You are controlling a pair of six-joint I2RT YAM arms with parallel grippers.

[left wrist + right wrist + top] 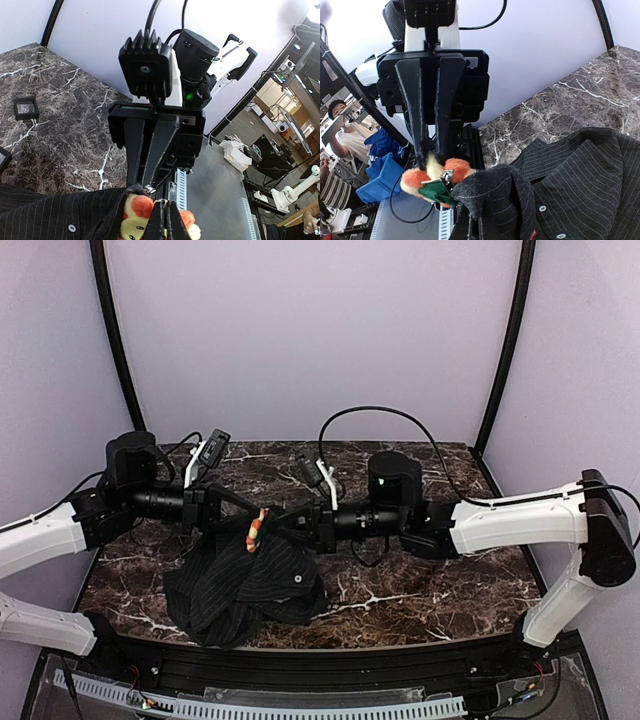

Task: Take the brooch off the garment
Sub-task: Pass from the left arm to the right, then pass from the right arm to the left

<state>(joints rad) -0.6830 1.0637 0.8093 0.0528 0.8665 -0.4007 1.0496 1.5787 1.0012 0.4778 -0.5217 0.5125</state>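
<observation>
Seen from above, the left gripper (246, 512) and right gripper (284, 522) meet tip to tip over the left-centre of the table (430, 575). The brooch (257, 530) sits between them, lifted off the marble. The garment (240, 585) hangs from that point and heaps down close to the table's near edge. Bare marble lies to its right and on the far side.

In the left wrist view, the left gripper's own fingers (159, 225) are pressed together on the brooch's orange and cream petals. The right gripper faces it, jaws closed on the garment's edge just beside the brooch. A small black box (26, 108) sits well apart on the marble toward the far wall.

In the right wrist view, the left gripper's fingers (415, 100) come down onto the top of the brooch. A fold of pinstriped cloth bunches against the brooch and covers the right gripper's own fingertips. The rest of the garment spreads to the right, with buttons showing.
</observation>
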